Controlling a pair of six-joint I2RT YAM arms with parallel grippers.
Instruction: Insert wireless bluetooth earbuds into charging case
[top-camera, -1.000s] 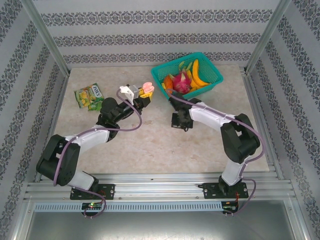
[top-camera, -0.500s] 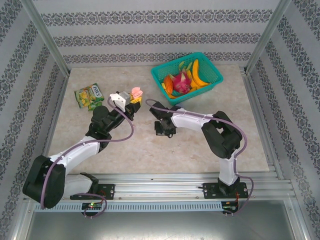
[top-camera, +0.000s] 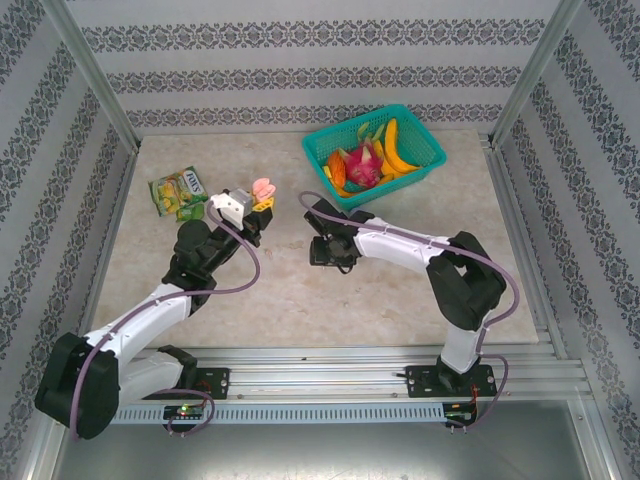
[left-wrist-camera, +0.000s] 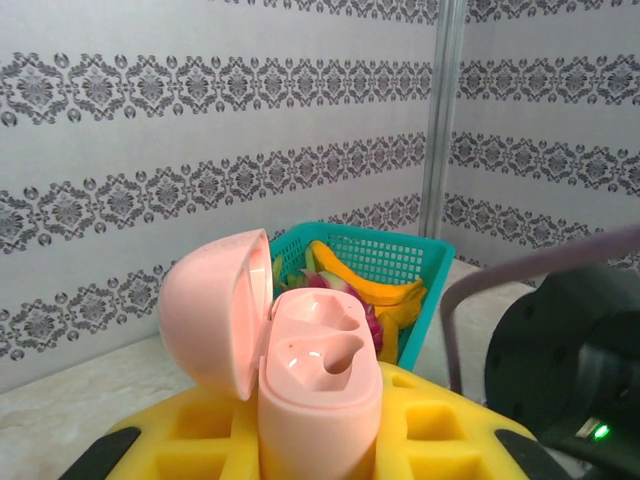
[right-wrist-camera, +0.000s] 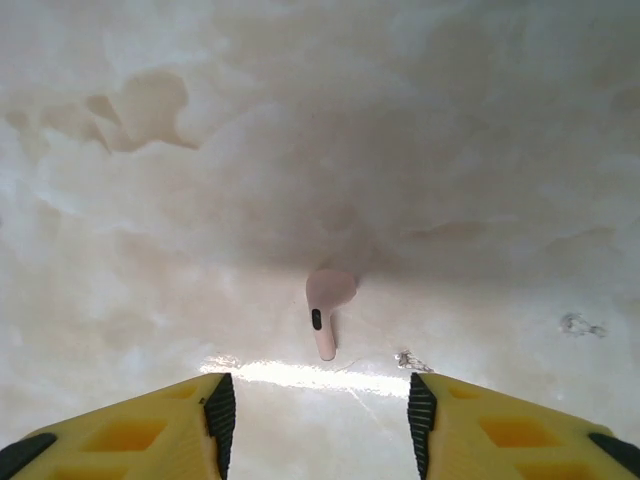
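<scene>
Slippage worries me: my right gripper (right-wrist-camera: 318, 402) stands parted just above the pale pink earbud (right-wrist-camera: 325, 305) lying on the table (right-wrist-camera: 120, 200), and closing off-centre could flick it away. My left gripper (top-camera: 258, 205) clamps the opened pink case (left-wrist-camera: 320, 380), raised clear.

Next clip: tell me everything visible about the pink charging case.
The pink charging case is smooth, glossy-looking plastic, rounded, with its hinged lid open to the left in the left wrist view. Both moulded earbud wells look empty. It stands upright, its base clamped in the left gripper, with the teal basket behind it.
</scene>
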